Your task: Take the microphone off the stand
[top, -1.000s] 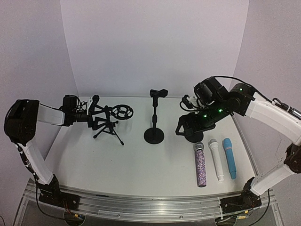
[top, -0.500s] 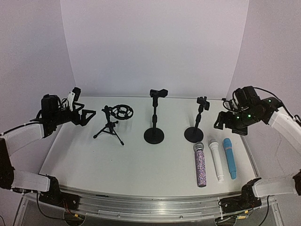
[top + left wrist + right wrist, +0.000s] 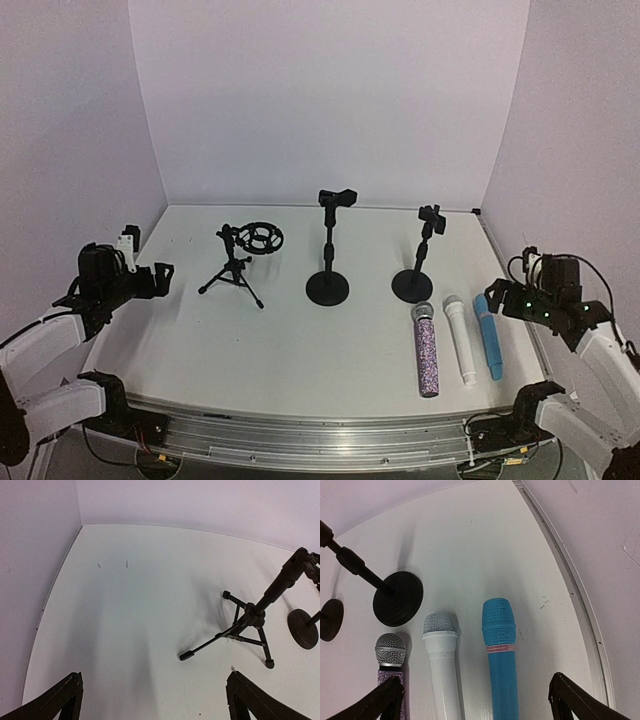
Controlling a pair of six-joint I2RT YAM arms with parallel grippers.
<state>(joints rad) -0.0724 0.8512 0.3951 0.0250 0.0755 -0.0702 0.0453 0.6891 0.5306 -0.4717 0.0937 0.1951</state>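
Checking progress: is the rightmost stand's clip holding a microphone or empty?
Empty. The clip holds nothing; three microphones lie flat on the table nearby.

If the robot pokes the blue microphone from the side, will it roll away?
Probably, a bit. The blue microphone is a round tube lying flat on the smooth table, so a sideways poke would likely roll it. Its head is slightly wider than its handle, so it may curve rather than roll straight. It looks like stiff plastic, unlikely to bend.
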